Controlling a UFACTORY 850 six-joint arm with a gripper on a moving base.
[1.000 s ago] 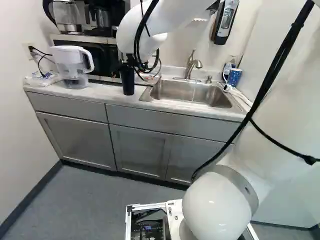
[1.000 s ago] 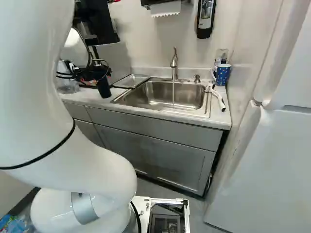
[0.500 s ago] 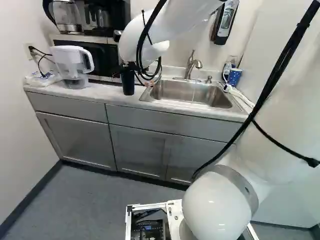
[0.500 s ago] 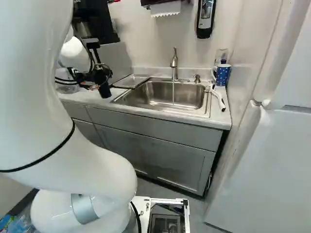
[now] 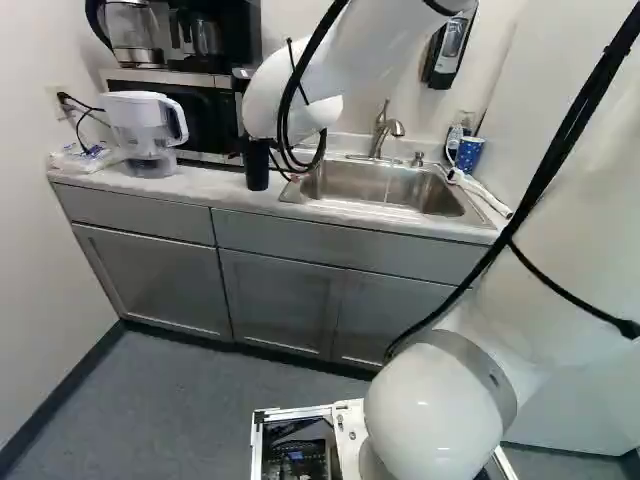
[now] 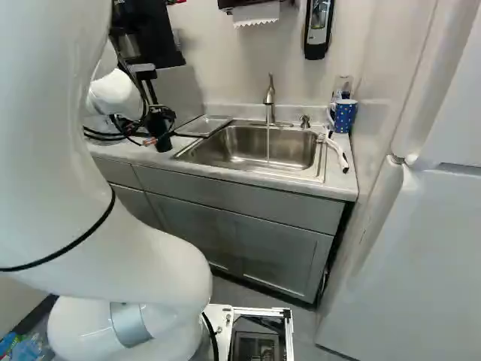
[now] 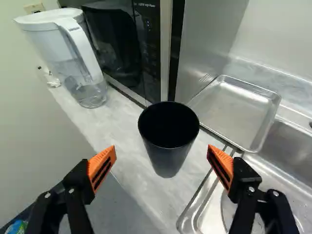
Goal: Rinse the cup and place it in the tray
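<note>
In the right base view my gripper [image 6: 156,125] is at the black cup [image 6: 162,141], which stands upright on the counter left of the sink. The wrist view shows the gripper [image 7: 161,161] open, its orange-padded fingers spread wide. The cup [image 7: 168,141] is just ahead, centred between the two fingers and touching neither; its mouth faces up and its inside looks dark. Beyond the cup, the shallow metal tray [image 7: 233,111] lies beside the sink with nothing in it. A thin stream of water runs from the faucet [image 6: 269,94] into the sink [image 6: 293,147].
A water pitcher [image 7: 70,53] stands beside the microwave [image 7: 129,48], near the cup. At the sink's far side are a blue dotted mug [image 6: 345,114] and a white-handled brush [image 6: 337,150]. A soap dispenser [image 6: 318,28] hangs on the wall above.
The arm's wrist has lowered and shifted slightly right in both base views, bringing the gripper down toward the cup. The cup has stayed where it stood, and the base has not moved.
</note>
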